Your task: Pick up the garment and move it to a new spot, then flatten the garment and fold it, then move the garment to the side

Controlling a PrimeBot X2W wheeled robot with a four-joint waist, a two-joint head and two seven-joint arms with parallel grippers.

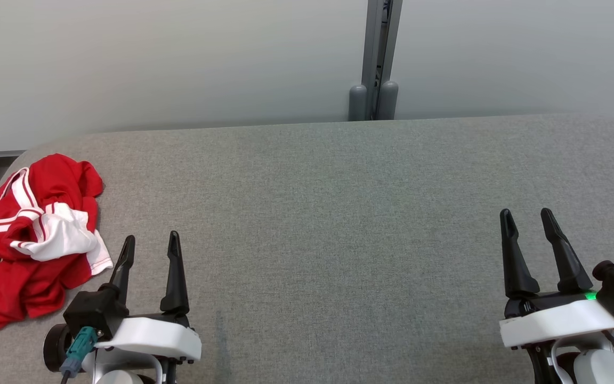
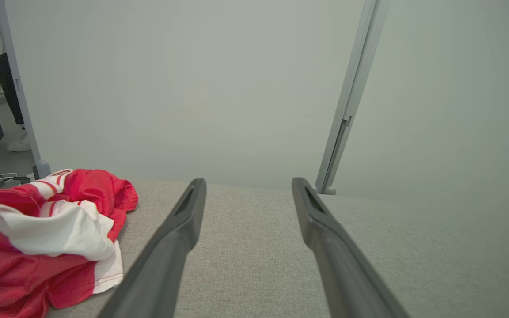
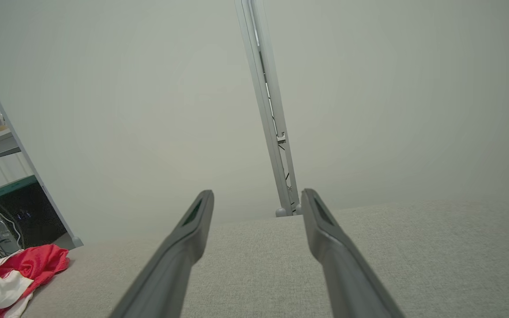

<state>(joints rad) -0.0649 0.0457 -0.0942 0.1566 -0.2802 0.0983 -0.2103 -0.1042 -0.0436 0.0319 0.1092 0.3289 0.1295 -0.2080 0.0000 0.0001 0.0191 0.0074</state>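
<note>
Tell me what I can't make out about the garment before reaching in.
On the garment, which fold is sleeve or collar: lost in its crumples, head view.
Its left part: cut off by the frame edge, both wrist views.
Whether it overhangs the grey surface: hidden under the cloth, head view.

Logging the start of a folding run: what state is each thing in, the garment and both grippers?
garment: crumpled heap at the left end of the table, not yet flattened
left gripper: open, empty, just right of the garment
right gripper: open, empty, over bare table
</note>
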